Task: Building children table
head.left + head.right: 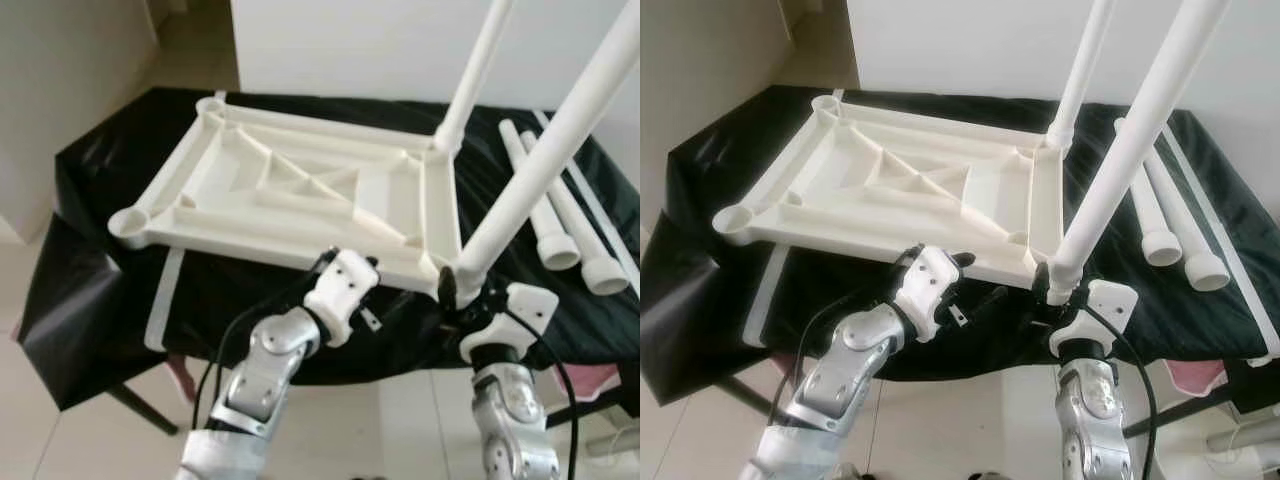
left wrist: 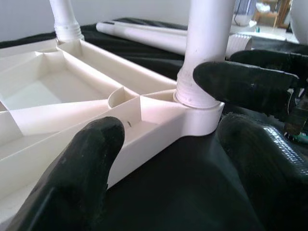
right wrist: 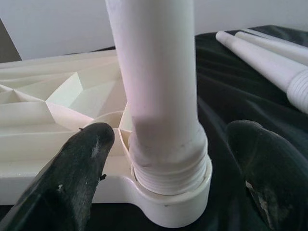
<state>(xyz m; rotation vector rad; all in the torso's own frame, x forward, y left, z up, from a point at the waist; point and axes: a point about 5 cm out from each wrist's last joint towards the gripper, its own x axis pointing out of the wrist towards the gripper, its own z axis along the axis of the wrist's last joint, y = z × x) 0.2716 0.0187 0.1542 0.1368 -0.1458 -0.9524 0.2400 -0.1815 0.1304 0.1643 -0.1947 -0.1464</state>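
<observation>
A white plastic tabletop (image 1: 300,185) lies upside down on a black-covered table (image 1: 100,180). One white leg (image 1: 470,75) stands in its far right corner socket. Another leg (image 1: 545,165) stands in the near right socket, its threaded base (image 3: 168,178) seated in the corner. My right gripper (image 1: 1045,290) is open, with its fingers (image 3: 86,159) either side of that leg's base and small gaps showing. My left gripper (image 1: 975,285) is open at the tabletop's front rim (image 2: 144,144), just left of that corner.
Two loose white legs (image 1: 550,225) (image 1: 592,255) lie on the cloth to the right. The two left corner sockets (image 1: 128,222) (image 1: 210,103) are open holes. A white tape strip (image 1: 165,300) hangs over the cloth's front. A pale wall stands behind and tiled floor lies below.
</observation>
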